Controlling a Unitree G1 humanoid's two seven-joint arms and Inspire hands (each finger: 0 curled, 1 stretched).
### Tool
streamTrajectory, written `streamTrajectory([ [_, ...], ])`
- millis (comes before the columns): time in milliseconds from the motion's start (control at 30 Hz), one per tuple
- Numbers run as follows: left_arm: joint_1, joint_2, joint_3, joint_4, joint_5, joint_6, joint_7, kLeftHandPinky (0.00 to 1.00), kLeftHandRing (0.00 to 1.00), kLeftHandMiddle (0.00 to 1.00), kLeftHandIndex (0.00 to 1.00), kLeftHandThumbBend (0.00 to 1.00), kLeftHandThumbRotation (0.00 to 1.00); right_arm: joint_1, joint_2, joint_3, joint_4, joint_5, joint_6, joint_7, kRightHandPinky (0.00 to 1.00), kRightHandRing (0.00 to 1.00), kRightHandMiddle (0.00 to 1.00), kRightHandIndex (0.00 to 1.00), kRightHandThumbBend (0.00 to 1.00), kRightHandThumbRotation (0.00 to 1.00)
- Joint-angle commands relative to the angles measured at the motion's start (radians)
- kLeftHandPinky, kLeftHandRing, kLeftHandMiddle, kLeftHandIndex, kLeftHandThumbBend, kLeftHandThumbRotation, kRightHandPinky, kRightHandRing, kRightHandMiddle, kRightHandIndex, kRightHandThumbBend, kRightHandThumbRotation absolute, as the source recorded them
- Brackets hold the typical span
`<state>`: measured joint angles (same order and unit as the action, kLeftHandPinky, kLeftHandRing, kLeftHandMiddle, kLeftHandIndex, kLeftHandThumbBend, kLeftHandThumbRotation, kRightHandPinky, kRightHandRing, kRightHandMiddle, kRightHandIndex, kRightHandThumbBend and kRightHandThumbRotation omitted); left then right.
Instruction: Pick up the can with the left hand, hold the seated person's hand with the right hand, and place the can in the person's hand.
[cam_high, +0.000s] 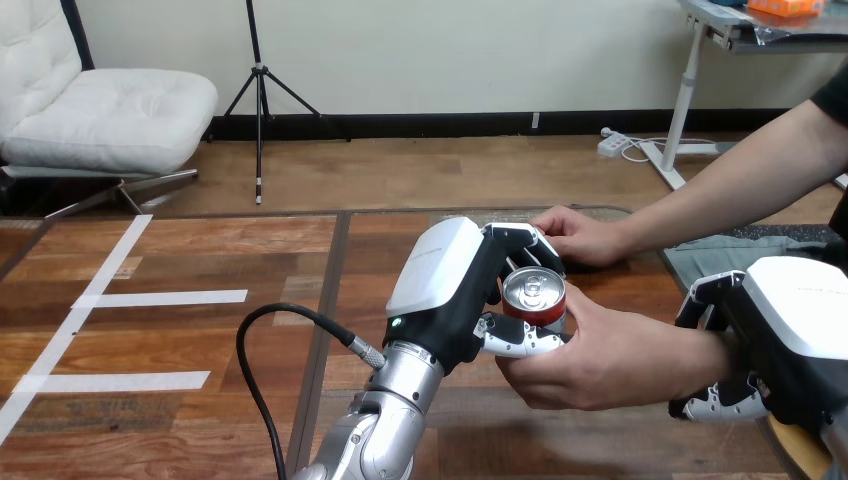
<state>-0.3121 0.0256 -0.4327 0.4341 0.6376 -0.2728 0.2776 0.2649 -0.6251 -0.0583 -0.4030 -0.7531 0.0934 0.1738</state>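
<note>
Centre of frame: my left hand (445, 290) is clenched round the can (533, 295). Its fingers (520, 240) hook over the far side and the thumb crosses the near side. This grip keeps the can upright, with its lid facing the camera. I cannot tell whether its base clears the table (200, 400).

The can's right side touches the person's lower hand (600, 360), which is cupped against it from the right. Judgement: this is the transfer step. The can sits at the palm, but my grip carries it, not the person's.

Lower right of frame: my right hand (790, 330) is closed on the person's wrist (700, 355), with fingers above it and below. As I read it, this steadies the receiving palm beside the can.

The person's upper hand (580, 238) lies on the table just beyond my left fingertips. I cannot tell whether they touch.

Materials:
- Can: a small cylinder with a smooth red wall and a bright silver lid with a pull tab. Probably thin metal that is slippery and dents easily.
- Robot hands: glossy white shells over hard black bodies.
- Table: brown wood grain with pale tape stripes at left.
</note>
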Motion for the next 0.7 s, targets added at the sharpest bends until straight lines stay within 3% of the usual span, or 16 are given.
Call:
streamTrajectory([
  [0,-0.057,-0.027,-0.024,-0.017,0.001,-0.026,-0.005,0.35,0.41,0.47,0.49,0.71,0.00,-0.046,0.022,-0.008,-0.055,0.019,-0.023,-0.012,0.28,0.35,0.43,0.48,0.78,0.00],
  [667,-0.058,-0.022,-0.019,-0.018,0.002,-0.031,0.001,0.35,0.41,0.48,0.49,0.72,0.00,-0.050,0.015,-0.010,-0.033,0.028,-0.041,-0.025,0.29,0.37,0.45,0.49,0.78,0.00],
])
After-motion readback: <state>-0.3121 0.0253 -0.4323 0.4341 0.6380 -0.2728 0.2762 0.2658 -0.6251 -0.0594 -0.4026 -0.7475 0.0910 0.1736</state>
